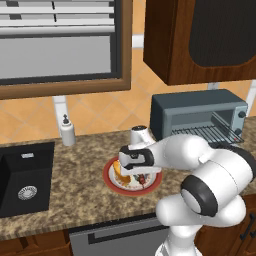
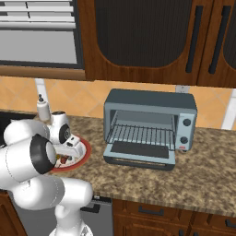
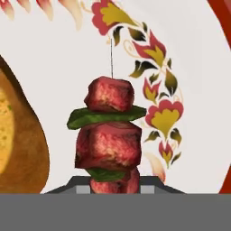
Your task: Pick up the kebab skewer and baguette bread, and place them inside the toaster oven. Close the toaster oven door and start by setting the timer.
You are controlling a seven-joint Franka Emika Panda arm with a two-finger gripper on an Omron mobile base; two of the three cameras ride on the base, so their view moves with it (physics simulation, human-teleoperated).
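One kebab skewer (image 3: 109,135), one baguette bread (image 1: 117,169), one plate (image 1: 156,186), one toaster oven (image 2: 150,125), one sink (image 1: 25,175), one soap bottle (image 1: 67,131).

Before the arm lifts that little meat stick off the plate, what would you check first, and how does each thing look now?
1. Gripper shut on the kebab skewer: ok, fingertips flank its lower chunks.
2. Baguette bread apart from the skewer: ok, white plate shows between them.
3. Toaster oven door down: ok.
4. Wire rack bare: ok.
5. Grip firm enough to lift: cannot tell.
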